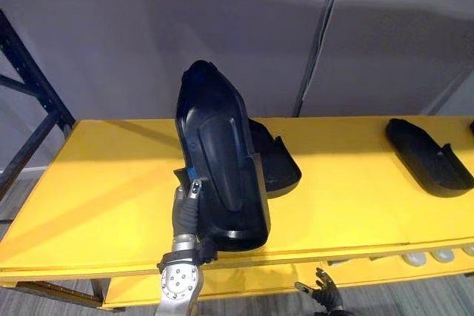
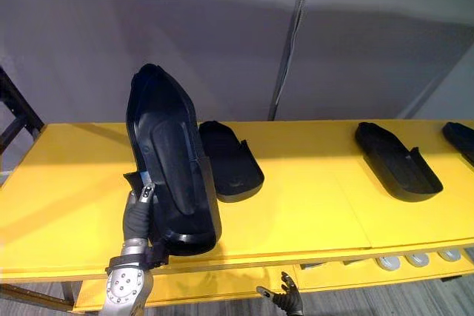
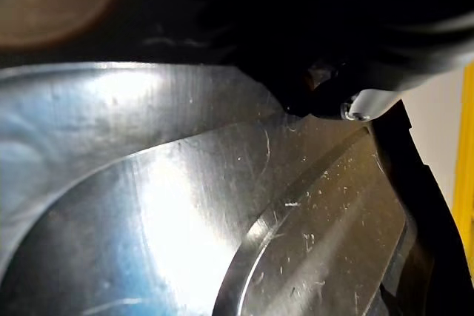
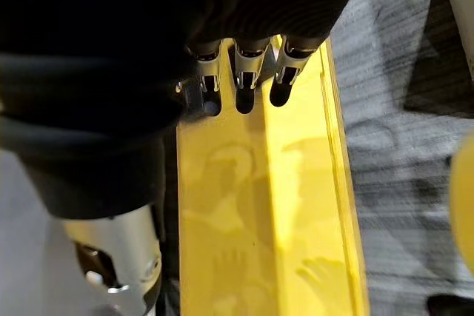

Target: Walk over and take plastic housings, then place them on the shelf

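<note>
My left hand (image 1: 185, 216) comes up from the lower left and is shut on the near edge of a large black plastic housing (image 1: 222, 160). It holds the housing tilted up on end over the yellow shelf board (image 1: 96, 205), hollow side toward me. The left wrist view shows the housing's glossy inner surface (image 3: 222, 205) up close, with one fingertip (image 3: 363, 105) on it. A second black housing (image 2: 233, 160) lies on the shelf just behind the held one. A third housing (image 2: 396, 160) lies further right. My right hand (image 1: 326, 294) hangs low below the shelf's front edge, fingers relaxed and empty.
Part of another black housing (image 2: 461, 137) shows at the far right edge of the shelf. A lower yellow level (image 1: 244, 283) carries pale rounded parts (image 1: 429, 257) at the right. A dark rack upright (image 1: 29, 79) stands at the left, and a grey wall with a thin pole (image 1: 318, 35) rises behind.
</note>
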Controlling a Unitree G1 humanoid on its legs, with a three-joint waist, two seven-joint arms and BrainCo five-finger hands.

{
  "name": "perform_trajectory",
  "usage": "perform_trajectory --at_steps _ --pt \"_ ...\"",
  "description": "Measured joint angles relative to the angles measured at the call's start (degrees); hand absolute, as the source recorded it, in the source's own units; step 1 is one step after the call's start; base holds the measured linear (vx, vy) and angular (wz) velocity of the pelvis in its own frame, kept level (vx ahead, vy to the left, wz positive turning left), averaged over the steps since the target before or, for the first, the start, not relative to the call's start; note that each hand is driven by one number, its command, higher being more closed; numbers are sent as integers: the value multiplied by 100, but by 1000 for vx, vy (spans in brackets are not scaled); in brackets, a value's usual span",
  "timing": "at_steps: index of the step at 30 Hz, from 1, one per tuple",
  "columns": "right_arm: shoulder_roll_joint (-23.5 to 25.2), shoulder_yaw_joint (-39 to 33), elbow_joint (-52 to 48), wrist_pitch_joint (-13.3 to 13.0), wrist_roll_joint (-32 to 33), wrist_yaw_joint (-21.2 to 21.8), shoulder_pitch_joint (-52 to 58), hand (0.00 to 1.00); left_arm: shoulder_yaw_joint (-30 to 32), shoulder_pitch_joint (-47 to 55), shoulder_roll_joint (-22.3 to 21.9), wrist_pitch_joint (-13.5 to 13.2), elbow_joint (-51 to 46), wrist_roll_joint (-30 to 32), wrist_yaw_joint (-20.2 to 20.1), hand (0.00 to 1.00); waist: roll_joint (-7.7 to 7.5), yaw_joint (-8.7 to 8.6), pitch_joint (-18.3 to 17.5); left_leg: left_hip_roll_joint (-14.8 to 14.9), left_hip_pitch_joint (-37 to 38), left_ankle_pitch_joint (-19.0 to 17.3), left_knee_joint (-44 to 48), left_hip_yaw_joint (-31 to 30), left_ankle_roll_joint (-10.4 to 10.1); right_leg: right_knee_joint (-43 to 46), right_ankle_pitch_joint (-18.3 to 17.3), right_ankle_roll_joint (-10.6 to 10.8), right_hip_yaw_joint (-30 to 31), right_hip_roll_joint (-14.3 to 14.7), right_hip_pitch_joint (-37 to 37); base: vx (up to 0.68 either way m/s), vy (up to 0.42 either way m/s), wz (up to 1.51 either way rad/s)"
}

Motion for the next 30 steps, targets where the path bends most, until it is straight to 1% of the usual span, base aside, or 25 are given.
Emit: perform_trajectory --at_steps 3,4,6,7,8,9,10,11,12,13,14,15,16,17,18,19,20,21,22,23,24,25,26,28,30 --pt "59 -101 14 -1 82 -31 -38 0 51 -31 -2 3 5 -41 16 100 -37 58 110 17 -193 23 251 199 -39 67 4 -6 -156 -79 -3 -48 38 35" --pt "68 -200 17 -8 101 -72 -122 0 133 -39 -5 1 -1 -95 29 100 -103 67 166 228 -252 -259 572 673 -71 101 14 -19 -209 -195 0 -73 53 16" --pt "-41 -198 7 -7 100 -134 -182 0 186 -34 -11 0 -1 -115 60 100 -75 37 192 879 -353 -393 1264 1129 -115 207 14 -20 -210 -250 -9 -44 98 3" --pt "-153 -195 -8 -6 97 -159 -213 0 213 -33 -12 -2 1 -122 129 100 -79 -12 194 1479 -288 -419 1566 1234 -168 279 14 -19 -200 -385 -31 -53 199 -6" --pt "-181 -196 -19 -7 92 -170 -217 0 212 -36 -11 -4 1 -125 140 100 -82 -25 187 1615 -247 -404 1563 1222 -179 304 14 -18 -196 -441 -70 -79 343 -18" --pt "-256 -207 -26 -5 78 -194 -219 0 187 -39 -11 -21 1 -131 155 100 -71 -27 146 1921 -91 -365 1495 1153 -142 315 34 78 -143 -636 -154 -60 321 -19" --pt "-285 -204 -9 -8 65 -196 -216 0 169 -40 -10 -38 5 -148 165 100 -43 -35 110 1984 -51 -301 1431 1079 -122 287 47 198 -117 -715 -211 -45 447 -10" --pt "-375 -210 21 -7 49 -201 -205 0 83 -67 -10 -55 39 -219 186 100 104 -119 -24 2010 -40 95 1015 886 -270 213 97 489 -117 -830 -323 15 556 34" --pt "-381 -218 229 19 14 -201 -258 0 33 -163 -16 -65 107 -233 211 100 159 -282 -114 1791 35 -319 553 844 -979 36 283 639 -157 -995 -335 52 591 57" --pt "-290 -199 341 26 -1 -198 -293 0 64 -263 -6 -67 165 -236 235 100 59 -327 -90 1664 -6 -392 416 844 -1069 -98 406 589 -141 -1108 -325 61 707 48" --pt "-26 -113 436 75 -20 -167 -306 0 149 -438 1 -66 357 -293 329 100 -119 -238 1 1444 -56 -345 479 883 -984 -338 857 515 -134 -1254 -299 24 524 10" --pt "125 10 445 79 -24 -159 -305 0 187 -464 5 -53 474 -346 413 100 -130 -198 -1 1430 -85 -384 622 894 -917 -471 1322 534 -139 -1250 -262 -24 555 -8" --pt "127 101 444 81 -32 -144 -309 0 177 -489 13 -54 523 -340 418 100 -131 -194 5 1417 -86 -394 690 900 -899 -489 1483 516 -138 -1252 -223 -43 380 -10" --pt "131 185 433 81 -33 -135 -333 0 126 -530 17 -57 553 -335 417 100 -130 -146 7 1409 -71 -430 780 946 -833 -458 1733 359 -129 -1250 -247 -61 409 -21" --pt "130 212 406 85 -42 -135 -379 0 81 -549 17 -76 537 -334 417 100 -193 -67 -34 1403 -53 -456 812 1132 -780 -374 1960 97 -159 -1275 -397 -45 249 -34" --pt "125 206 362 86 -55 -137 -419 0 50 -545 16 -75 526 -335 417 100 -200 -39 -34 1386 -28 -458 797 1229 -754 -361 2094 -24 -164 -1303 -462 -70 217 -44" --pt "124 199 333 84 -57 -139 -488 0 -11 -532 17 -72 526 -333 410 100 -227 -34 -41 1244 32 -404 649 1347 -628 -461 2315 -137 -150 -1394 -506 -100 228 -35" --pt "145 93 311 88 -58 -139 -639 0 -102 -607 -29 -78 506 -320 366 100 -135 -61 72 1104 194 -411 342 1482 -396 219 1660 295 15 -1228 -678 -132 254 -23" --pt "145 131 301 86 -61 -120 -667 0 -119 -644 -37 -72 510 -316 349 100 -151 -80 115 1074 231 -375 315 1498 -339 781 1127 454 116 -1002 -767 -139 160 -13" --pt "145 114 300 84 -59 -112 -655 0 -132 -640 -36 -71 510 -310 349 100 -153 -76 123 1031 305 -336 228 1517 -281 1486 272 443 286 -549 -831 -125 22 2" --pt "130 91 309 83 -52 -132 -618 0 -149 -637 -36 -71 508 -274 349 100 -165 -86 119 885 313 -311 169 1510 -237 1646 -240 338 364 -222 -774 -109 -10 3" --pt "106 104 314 84 -41 -142 -583 0 -167 -638 -36 -73 506 -269 348 100 -181 -74 113 785 308 -304 135 1515 -224 1576 -427 237 343 -182 -729 -89 -29 8" --pt "75 140 327 85 -30 -147 -518 0 -180 -632 -33 -71 507 -219 347 100 -212 -60 95 639 271 -326 123 1517 -191 1258 -648 81 379 -251 -655 -49 -27 6" --pt "91 143 384 90 -27 -147 -416 0 -228 -619 -27 -34 541 -160 336 100 -97 -106 110 606 194 -256 91 1352 -199 1033 -658 33 286 -218 -525 -14 -35 31" --pt "104 139 389 94 -25 -149 -298 0 -253 -610 -21 -17 540 -101 249 100 -103 -82 96 654 221 -148 21 1287 -265 900 -601 -22 162 -154 -421 27 -45 27"
